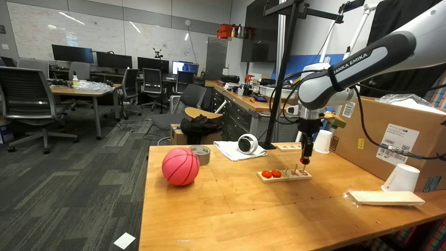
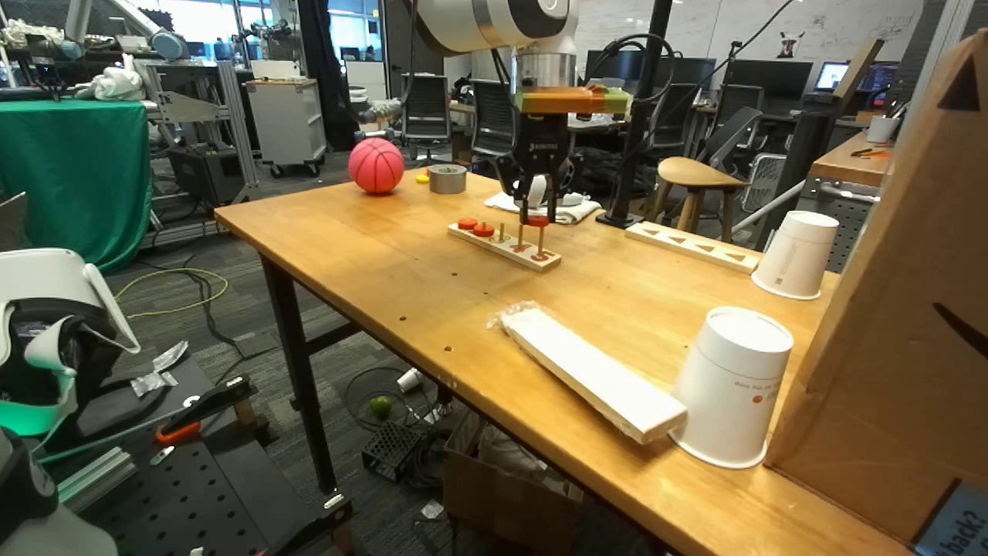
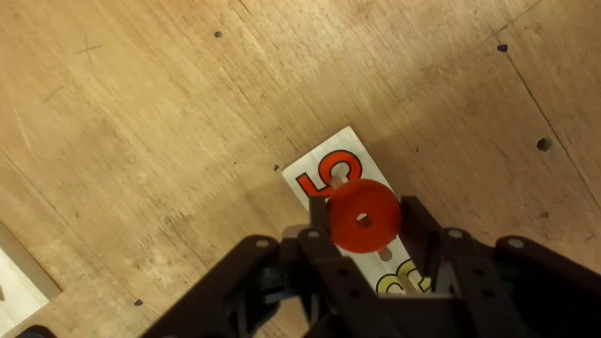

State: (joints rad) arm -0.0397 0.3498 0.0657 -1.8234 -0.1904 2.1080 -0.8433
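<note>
In an exterior view, on the table (image 1: 216,216): ball (image 1: 181,166) left, tape (image 1: 205,158) just right and far of it. Cloth (image 1: 230,149) farther right, device (image 1: 248,143) on it. Peg board (image 1: 284,176) mid-table, two discs (image 1: 276,173) at its left end, gripper (image 1: 305,158) over its right end, held disc (image 3: 347,202) at the tips. Slotted board (image 1: 289,146) far, behind peg board. Box (image 1: 362,125) right: far cup (image 1: 322,142) to its left, near cup (image 1: 402,179) before it, plank (image 1: 386,198) nearest, before near cup.
</note>
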